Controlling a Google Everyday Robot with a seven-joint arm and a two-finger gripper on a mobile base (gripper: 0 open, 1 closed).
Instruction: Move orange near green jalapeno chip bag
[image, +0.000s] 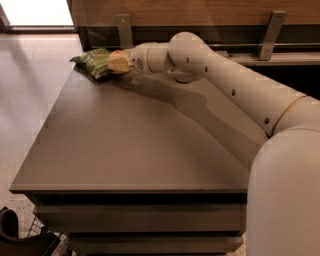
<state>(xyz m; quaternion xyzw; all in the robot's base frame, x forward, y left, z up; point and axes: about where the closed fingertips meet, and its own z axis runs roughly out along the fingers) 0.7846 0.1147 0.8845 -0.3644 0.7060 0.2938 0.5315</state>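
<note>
The green jalapeno chip bag (94, 61) lies crinkled at the far left corner of the grey table (130, 150). My gripper (118, 61) is right beside the bag's right end, low over the table, reaching in from the right. It is shut on the orange (115, 51), of which only a thin orange sliver shows above the tan fingers (119, 63). The rest of the orange is hidden by the gripper.
My white arm (225, 85) crosses the back right of the table. A silver-white can (178, 78) stands mostly hidden behind the arm. A wooden wall with metal brackets (270, 32) runs behind the table. Tiled floor lies to the left.
</note>
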